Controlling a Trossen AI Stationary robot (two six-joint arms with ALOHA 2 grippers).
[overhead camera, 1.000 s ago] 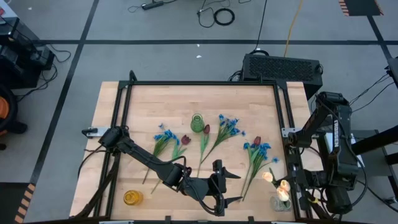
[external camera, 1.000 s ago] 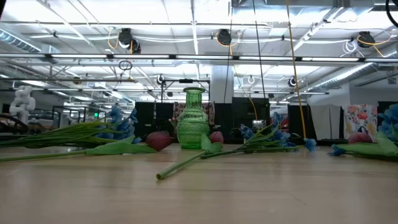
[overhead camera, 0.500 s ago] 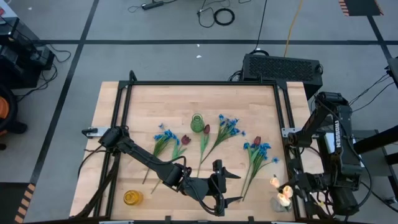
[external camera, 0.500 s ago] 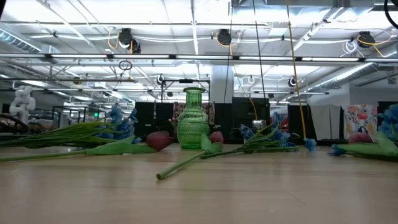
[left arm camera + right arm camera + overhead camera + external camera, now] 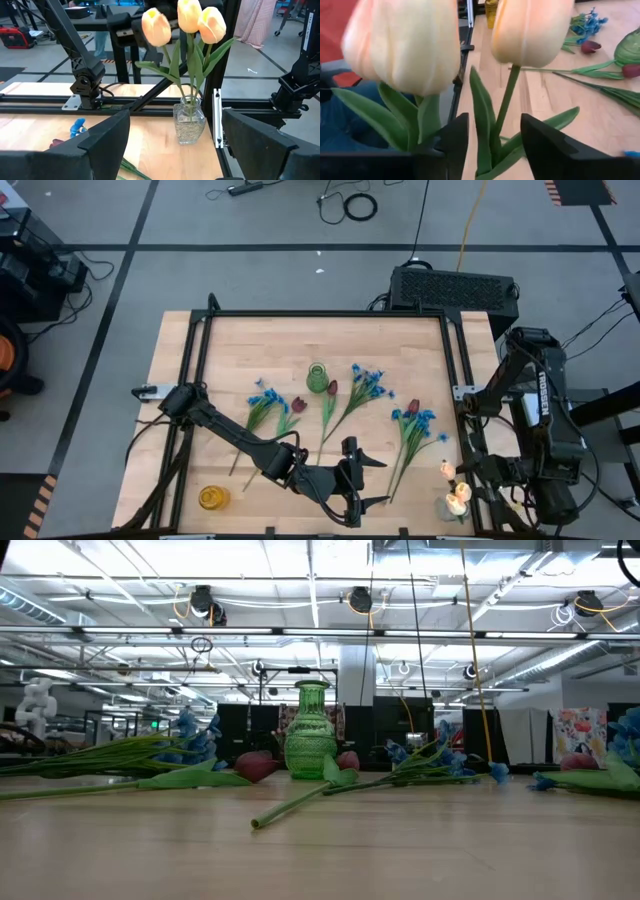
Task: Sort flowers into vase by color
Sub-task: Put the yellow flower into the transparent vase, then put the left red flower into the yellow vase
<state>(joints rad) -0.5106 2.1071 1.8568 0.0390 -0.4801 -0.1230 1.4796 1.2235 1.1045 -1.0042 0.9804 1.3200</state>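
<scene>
Three cream-yellow tulips (image 5: 180, 20) stand with their stems in a small clear vase (image 5: 189, 119) at the table's near right corner (image 5: 450, 506). My right gripper (image 5: 495, 145) is open just above that vase, its fingers on either side of one tulip stem (image 5: 504, 105) and its leaves. My left gripper (image 5: 365, 480) hovers open at the near middle, pointing toward the clear vase. Blue flowers (image 5: 265, 402) and dark red tulips (image 5: 297, 405) lie flat on the table around a green vase (image 5: 317, 377).
An amber vase (image 5: 212, 498) stands at the near left corner. More blue flowers (image 5: 368, 383) and a red tulip (image 5: 413, 408) lie right of the green vase, with long stems reaching toward the near edge. A black frame (image 5: 450, 370) borders the table.
The cream-yellow tulip heads have shifted toward the table's near right corner, closing in over the clear vase. My left arm has kept still.
</scene>
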